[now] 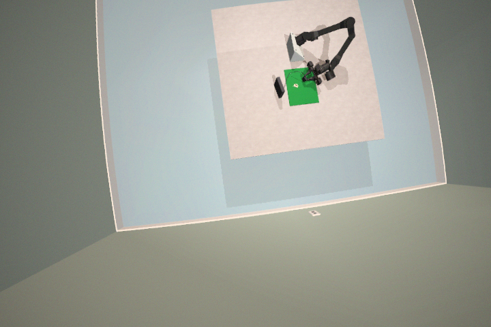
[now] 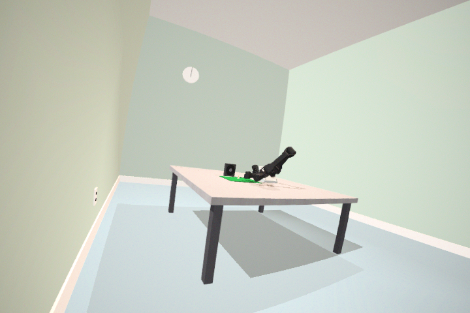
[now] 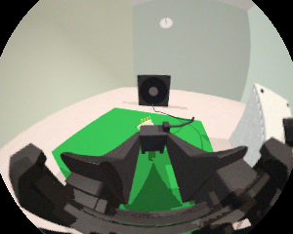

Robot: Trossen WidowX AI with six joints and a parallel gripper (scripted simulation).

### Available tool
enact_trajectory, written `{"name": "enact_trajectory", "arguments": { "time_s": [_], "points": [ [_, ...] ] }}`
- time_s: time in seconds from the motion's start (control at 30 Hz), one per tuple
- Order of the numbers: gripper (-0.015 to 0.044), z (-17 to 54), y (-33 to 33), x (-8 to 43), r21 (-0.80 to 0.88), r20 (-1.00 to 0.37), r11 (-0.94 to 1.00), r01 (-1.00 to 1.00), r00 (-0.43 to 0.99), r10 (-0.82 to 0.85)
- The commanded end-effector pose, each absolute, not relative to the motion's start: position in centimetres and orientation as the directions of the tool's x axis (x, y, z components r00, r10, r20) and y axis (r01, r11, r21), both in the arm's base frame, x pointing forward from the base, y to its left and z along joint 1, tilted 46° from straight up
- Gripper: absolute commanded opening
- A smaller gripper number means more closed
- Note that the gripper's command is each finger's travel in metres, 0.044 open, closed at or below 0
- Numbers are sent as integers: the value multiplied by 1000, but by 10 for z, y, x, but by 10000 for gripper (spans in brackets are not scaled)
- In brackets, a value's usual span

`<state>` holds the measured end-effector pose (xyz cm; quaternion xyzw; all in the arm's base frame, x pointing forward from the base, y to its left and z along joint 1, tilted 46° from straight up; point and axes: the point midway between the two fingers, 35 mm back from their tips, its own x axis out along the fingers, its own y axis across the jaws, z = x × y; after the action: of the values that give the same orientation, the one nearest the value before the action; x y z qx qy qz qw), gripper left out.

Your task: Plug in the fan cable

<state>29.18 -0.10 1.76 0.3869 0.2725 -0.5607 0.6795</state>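
My gripper (image 1: 304, 79) (image 3: 152, 135) is shut on the black plug (image 3: 153, 136), which sits between the fingertips over the green board (image 1: 304, 98) (image 2: 231, 179) (image 3: 100, 134). The fan's thin dark cable (image 3: 187, 123) runs from the plug's right side and loops back to the fan. The black square fan (image 1: 279, 87) (image 2: 230, 169) (image 3: 153, 91) stands upright beyond the board. The white header (image 1: 295, 85) with its gold pins (image 3: 146, 119) shows just past the plug in the wrist view, partly hidden by it. The plug appears apart from the header, its height unclear.
A pale slanted panel (image 1: 294, 52) (image 3: 251, 122) stands beside the board near the arm's base, at the right in the wrist view. Board and fan are on the pale table (image 1: 254, 127) (image 2: 239, 192). The cable loops over the board's side nearest the panel.
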Motion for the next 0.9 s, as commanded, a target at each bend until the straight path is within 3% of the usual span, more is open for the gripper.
{"name": "enact_trajectory", "arguments": {
  "time_s": [0.0,0.87],
  "points": [
    [0,14,1,293,221,-800,71,973,223,-556],
    [0,9,8,293,219,-805,72,973,222,-550]
  ]
}}
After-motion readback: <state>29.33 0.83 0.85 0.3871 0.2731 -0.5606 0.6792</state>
